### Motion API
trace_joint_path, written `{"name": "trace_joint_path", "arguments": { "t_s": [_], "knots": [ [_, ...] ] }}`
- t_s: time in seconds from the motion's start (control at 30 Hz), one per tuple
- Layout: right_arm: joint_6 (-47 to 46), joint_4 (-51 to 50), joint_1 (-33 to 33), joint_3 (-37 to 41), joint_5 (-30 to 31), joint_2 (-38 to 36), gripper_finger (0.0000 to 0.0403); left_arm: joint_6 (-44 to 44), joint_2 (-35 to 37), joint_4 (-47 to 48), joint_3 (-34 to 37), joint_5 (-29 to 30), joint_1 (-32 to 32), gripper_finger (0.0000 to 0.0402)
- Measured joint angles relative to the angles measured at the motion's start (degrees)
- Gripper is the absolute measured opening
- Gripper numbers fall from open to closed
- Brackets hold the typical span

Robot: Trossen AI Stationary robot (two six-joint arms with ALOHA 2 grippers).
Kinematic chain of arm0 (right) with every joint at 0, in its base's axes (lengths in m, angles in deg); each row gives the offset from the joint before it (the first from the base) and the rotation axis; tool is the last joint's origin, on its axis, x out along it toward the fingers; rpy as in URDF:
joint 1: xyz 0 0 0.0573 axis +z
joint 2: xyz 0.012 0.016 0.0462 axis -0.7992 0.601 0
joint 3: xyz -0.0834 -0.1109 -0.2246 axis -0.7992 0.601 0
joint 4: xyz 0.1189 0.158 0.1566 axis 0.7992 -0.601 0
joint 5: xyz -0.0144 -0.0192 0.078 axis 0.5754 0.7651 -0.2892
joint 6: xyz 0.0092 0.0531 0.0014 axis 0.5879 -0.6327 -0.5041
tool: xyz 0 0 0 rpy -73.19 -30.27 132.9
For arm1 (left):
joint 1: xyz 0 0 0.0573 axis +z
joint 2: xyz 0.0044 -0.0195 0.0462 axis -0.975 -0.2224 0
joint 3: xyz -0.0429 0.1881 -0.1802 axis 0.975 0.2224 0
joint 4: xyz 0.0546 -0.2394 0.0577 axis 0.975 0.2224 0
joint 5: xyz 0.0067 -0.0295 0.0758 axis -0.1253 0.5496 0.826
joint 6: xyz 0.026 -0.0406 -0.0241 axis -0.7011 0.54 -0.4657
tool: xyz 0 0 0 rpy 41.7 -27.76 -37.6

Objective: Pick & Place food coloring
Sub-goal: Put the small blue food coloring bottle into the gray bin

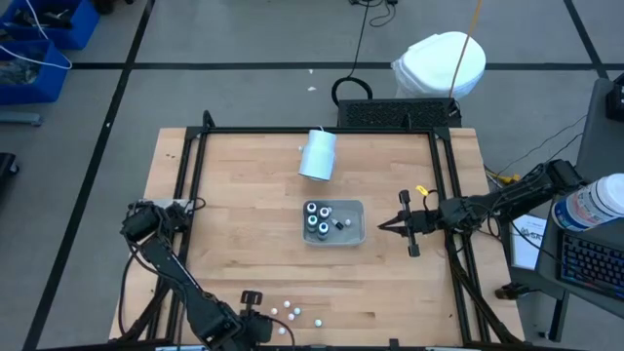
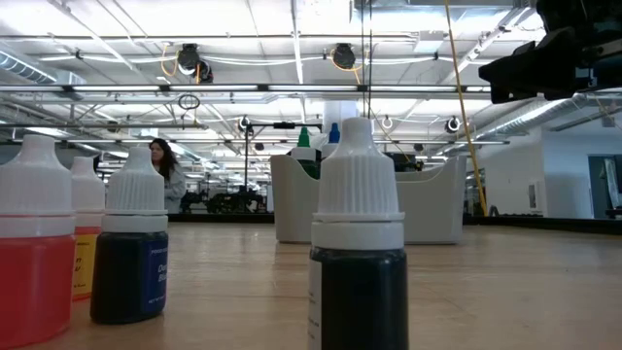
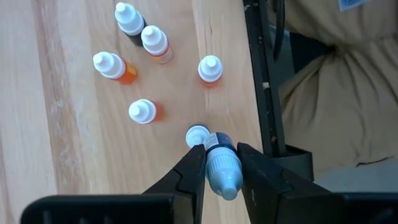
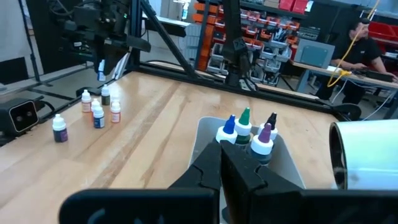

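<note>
Left gripper (image 3: pixel 222 169): sitting at the near edge of the table, toward the left of centre in the high view; its two dark fingers (image 3: pixel 190 176) are pressing on either side of one small bottle, so it is gripping that bottle.

Held bottle (image 3: pixel 222 165): a dark-bodied food coloring bottle with a pale blue-white ribbed cap, lying between the fingers with its cap pointing toward the wrist camera; whether it is lifting clear of the wood I cannot tell.

Loose food coloring bottles (image 1: pixel 293 312): standing in a small cluster on the wooden table (image 1: pixel 244 195) near its front edge, just beside the left gripper; in the left wrist view six white-capped ones are showing, orange and reddish bodies among them and one dark; one white cap (image 3: pixel 198 135) is sitting just beside the held bottle.

Tray (image 1: pixel 354 237): a pale grey-blue rectangular tray resting near the middle of the table; several bottles (image 4: pixel 244 129) are standing upright inside it, with blue, green, purple and dark tips.

Right gripper (image 4: pixel 221 163): hovering just beside the tray's right side; its fingers are lying pressed together, holding nothing.

Cylinder (image 1: pixel 318 154): a pale blue-white cylinder lying on its side beyond the tray, apart from it.

Room: a person (image 2: pixel 163 167) is showing far behind the table in the low view.
</note>
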Motion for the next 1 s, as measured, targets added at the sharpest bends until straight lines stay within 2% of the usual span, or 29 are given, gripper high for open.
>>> {"name": "trace_joint_path", "arguments": {
  "t_s": [1.0],
  "knots": [
    [-1.18, 0.0, 0.02, 0.0, 0.15, 0.0, 0.0, -1.22, 0.0, 0.02, 0.0, 0.37, 0.0, 0.0085]
  ]
}}
